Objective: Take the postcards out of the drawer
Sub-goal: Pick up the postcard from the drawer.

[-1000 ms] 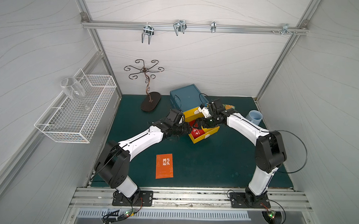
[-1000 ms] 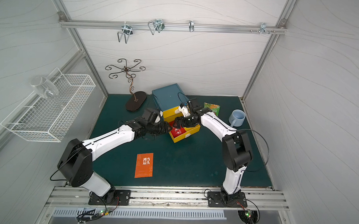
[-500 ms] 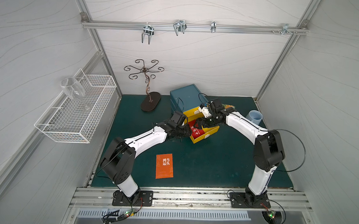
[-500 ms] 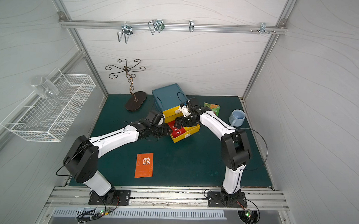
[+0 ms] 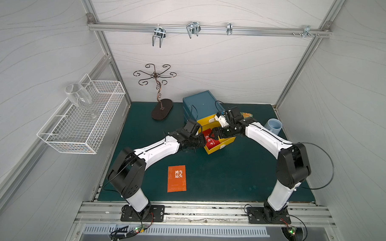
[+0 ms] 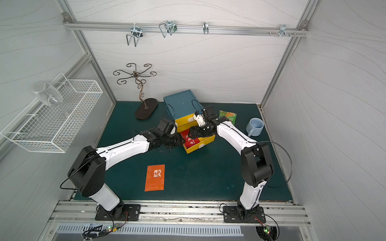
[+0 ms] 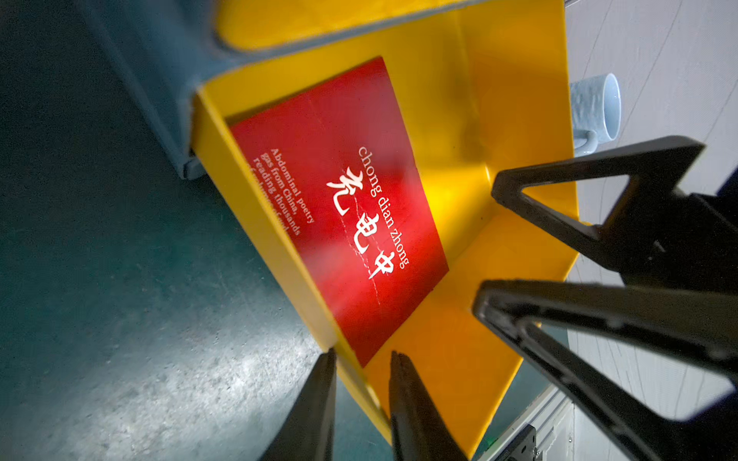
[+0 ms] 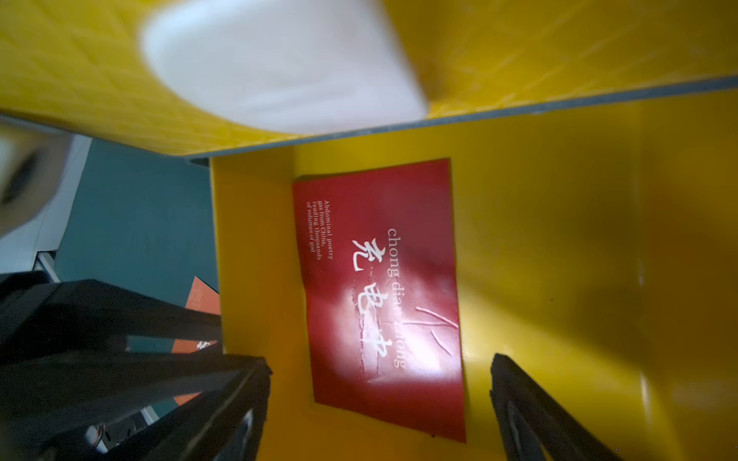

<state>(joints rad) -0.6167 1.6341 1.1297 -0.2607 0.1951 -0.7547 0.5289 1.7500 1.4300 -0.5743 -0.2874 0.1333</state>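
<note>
One red postcard (image 5: 209,138) (image 6: 190,139) (image 7: 347,207) (image 8: 379,279) with white characters lies flat in the open yellow drawer (image 5: 220,146) (image 6: 200,145) (image 7: 259,223) (image 8: 559,239). An orange postcard (image 5: 176,178) (image 6: 155,177) (image 8: 203,297) lies on the green mat in front. My left gripper (image 5: 203,140) (image 6: 182,141) (image 7: 364,353) straddles the drawer's left side wall near its front corner, one finger outside and one inside, jaws narrowed onto it. My right gripper (image 5: 216,134) (image 6: 192,132) (image 8: 379,361) (image 7: 487,241) hangs open over the red postcard, holding nothing.
The drawer sticks out of a blue cabinet (image 5: 199,103) at the back. Behind the right arm lie a green snack packet (image 6: 227,115) and a light blue mug (image 5: 273,126). A metal stand (image 5: 161,109) is back left. A wire basket (image 5: 83,121) with a wine glass (image 5: 78,97) hangs on the left wall.
My left gripper has shifted slightly down onto the drawer's side wall and its jaws have narrowed around it. The right gripper has stayed open over the drawer.
</note>
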